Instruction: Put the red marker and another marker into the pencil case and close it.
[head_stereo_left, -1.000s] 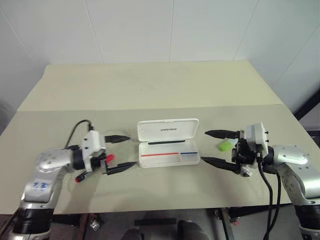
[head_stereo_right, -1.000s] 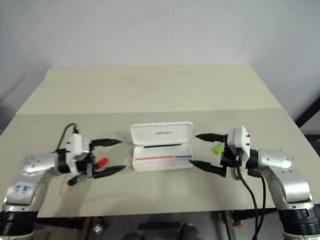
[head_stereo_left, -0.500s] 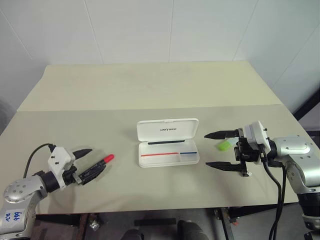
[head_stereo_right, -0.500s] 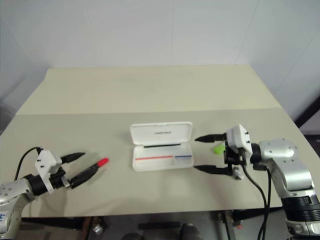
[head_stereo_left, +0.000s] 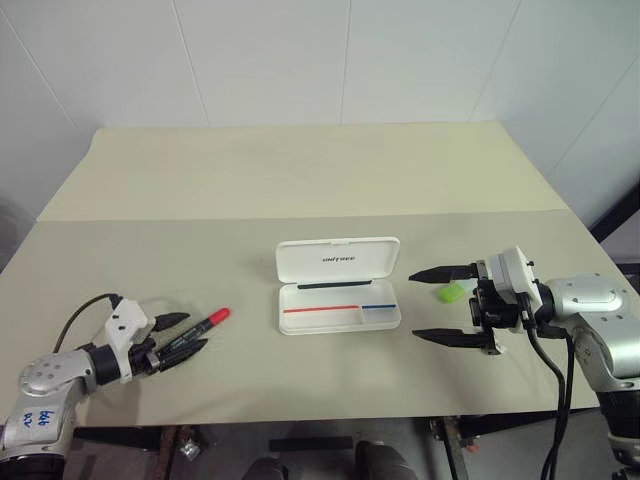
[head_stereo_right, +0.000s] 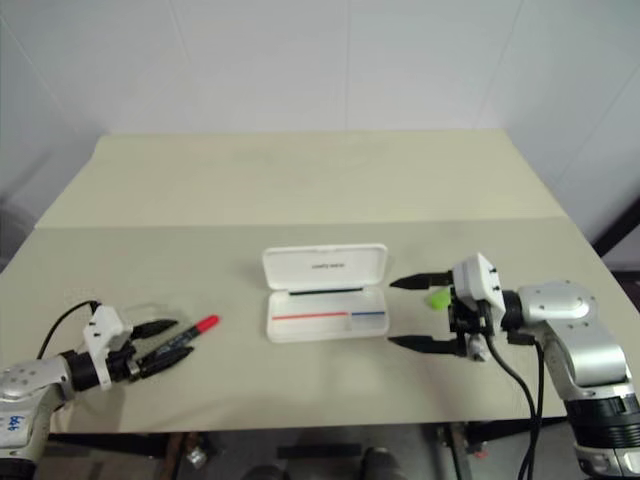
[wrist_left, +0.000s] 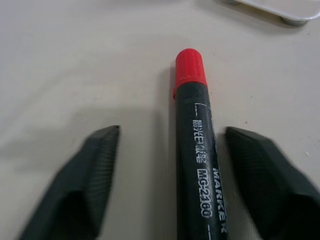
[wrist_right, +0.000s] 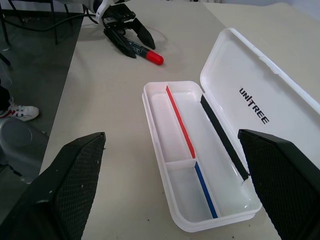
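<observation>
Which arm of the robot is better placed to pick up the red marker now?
The left. The left gripper already straddles the red marker, one finger on each side of its barrel. The right gripper hangs open beyond the pencil case, far from that marker.

The pencil case (head_stereo_right: 326, 300) lies open mid-tabletop (head_stereo_right: 300, 190). The left gripper (head_stereo_right: 170, 345) straddles the red marker (head_stereo_right: 185, 335); the right gripper (head_stereo_right: 408, 312), jaws wide, flanks another marker (head_stereo_right: 438, 297).

Head pair looks forward and down over the table (head_stereo_left: 300, 190). Left wrist camera sits close over the red marker (wrist_left: 197, 145). Right wrist camera faces the open pencil case (wrist_right: 200, 165), marker beyond, shared with all views.
</observation>
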